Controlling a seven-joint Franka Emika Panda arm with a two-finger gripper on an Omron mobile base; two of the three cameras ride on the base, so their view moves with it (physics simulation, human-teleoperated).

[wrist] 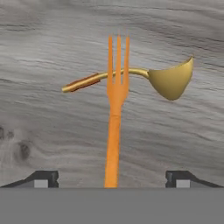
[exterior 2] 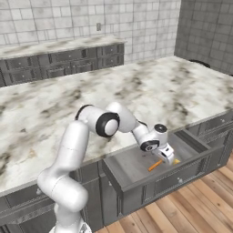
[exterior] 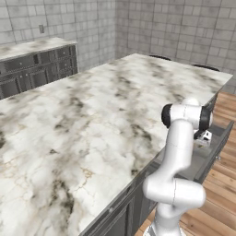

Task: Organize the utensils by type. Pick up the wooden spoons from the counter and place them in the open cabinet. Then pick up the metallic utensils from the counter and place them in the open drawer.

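Left base view: the marbled counter point(exterior: 92, 124) with the arm beyond its right edge. Right base view: the gripper point(exterior 2: 169, 157) inside the open drawer point(exterior 2: 136, 170), above an orange fork point(exterior 2: 156, 165). Hand view: jaws spread wide, gripping nothing; the fork point(wrist: 116, 113) lies across a golden ladle point(wrist: 166, 81) on the drawer floor.

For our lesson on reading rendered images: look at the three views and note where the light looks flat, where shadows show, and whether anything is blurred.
Hand view: orange fork and gold ladle sharp, even light, no clear shadows on the drawer floor. Right base view: the open drawer interior is dim, gripper over it. Left base view: counter evenly lit, soft, no glare.
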